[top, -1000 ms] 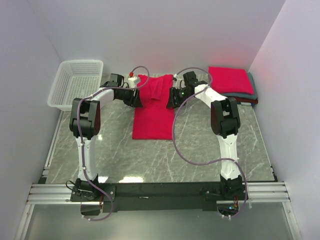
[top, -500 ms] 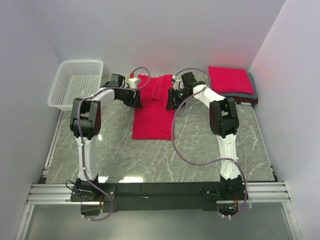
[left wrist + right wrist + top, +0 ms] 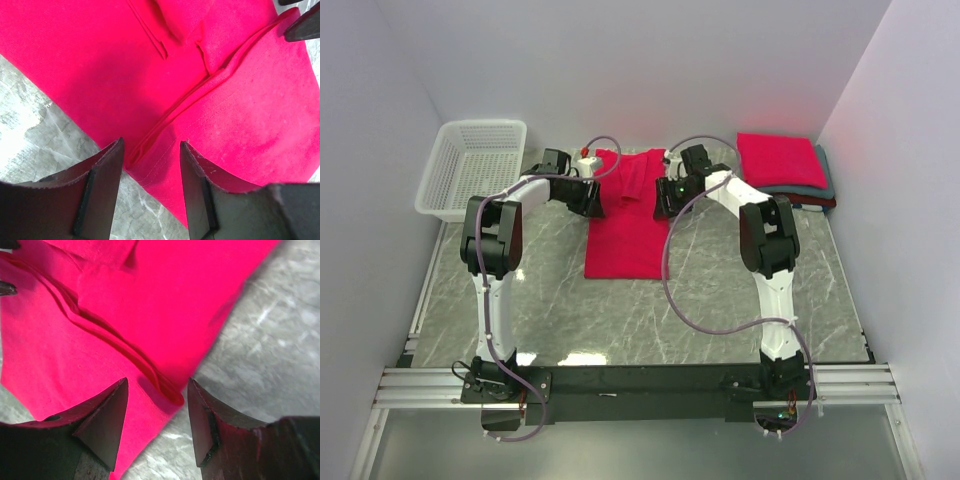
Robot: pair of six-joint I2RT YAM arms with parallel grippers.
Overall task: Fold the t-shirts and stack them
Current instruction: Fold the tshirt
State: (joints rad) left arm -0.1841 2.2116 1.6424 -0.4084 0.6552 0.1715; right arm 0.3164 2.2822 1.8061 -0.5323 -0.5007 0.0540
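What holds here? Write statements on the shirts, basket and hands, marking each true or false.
1. A red t-shirt lies on the table. True.
2. The white basket holds a shirt. False: none is in it.
3. The left hand is shut on cloth. False: its jaws stand apart over a shirt edge.
4. The right hand is open at the shirt's edge. True.
5. The folded stack has grey on top. False: red is on top.
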